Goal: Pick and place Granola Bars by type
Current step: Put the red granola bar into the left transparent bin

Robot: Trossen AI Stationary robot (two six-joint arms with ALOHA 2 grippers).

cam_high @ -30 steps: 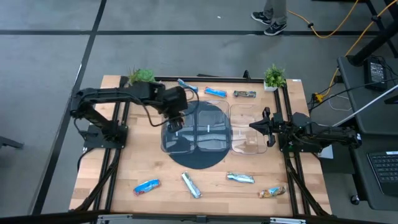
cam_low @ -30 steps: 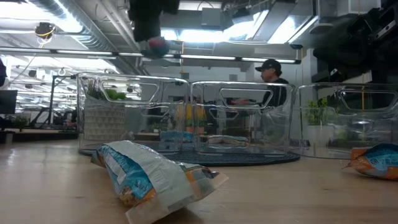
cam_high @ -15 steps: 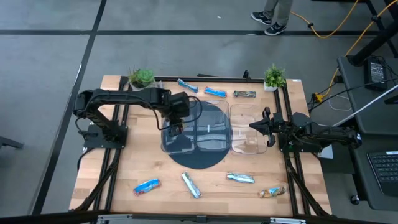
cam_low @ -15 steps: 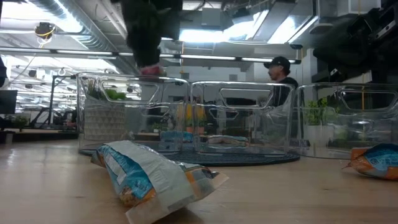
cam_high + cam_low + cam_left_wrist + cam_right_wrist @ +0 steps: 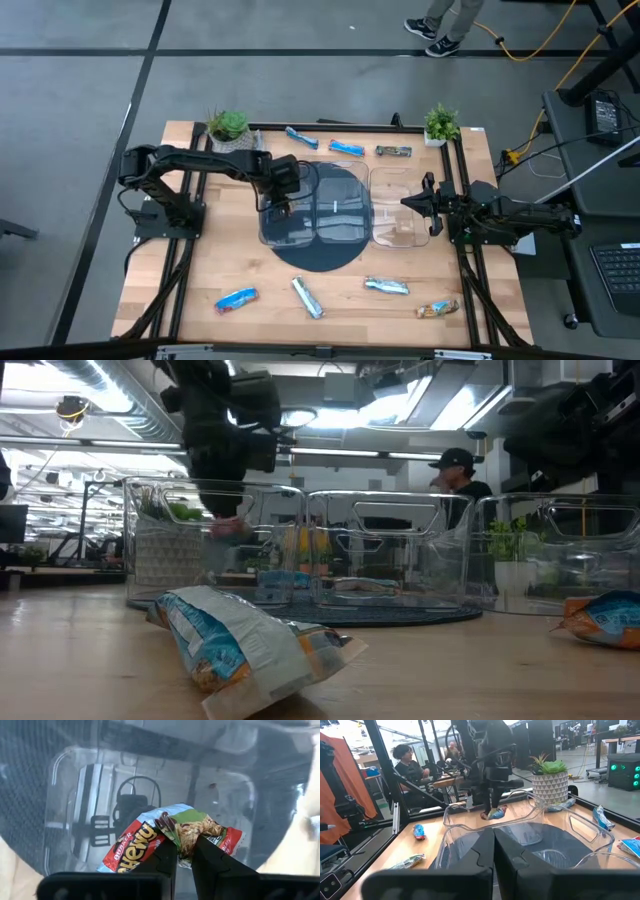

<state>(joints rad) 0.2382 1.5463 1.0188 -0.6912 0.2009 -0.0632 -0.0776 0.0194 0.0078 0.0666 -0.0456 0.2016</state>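
Your left gripper (image 5: 181, 854) is clenched on a red-and-white granola bar (image 5: 170, 837) above the leftmost clear tray (image 5: 283, 225). The crinkly wrapper is light and slippery; pinch mid-bar. Your right gripper (image 5: 428, 204), beside that tray row, is closed and empty.

The whole wooden table (image 5: 200, 270) and both arms are taken in from above the near side by the high view, facing steeply down, at a distance. The low view is set at table-top height at the near edge, facing level across to the clear trays (image 5: 390, 550) and the room behind. The left wrist view is aimed down into a tray, very close. The right wrist view is directed level across the trays (image 5: 530, 835). The trays are shared by all four views.
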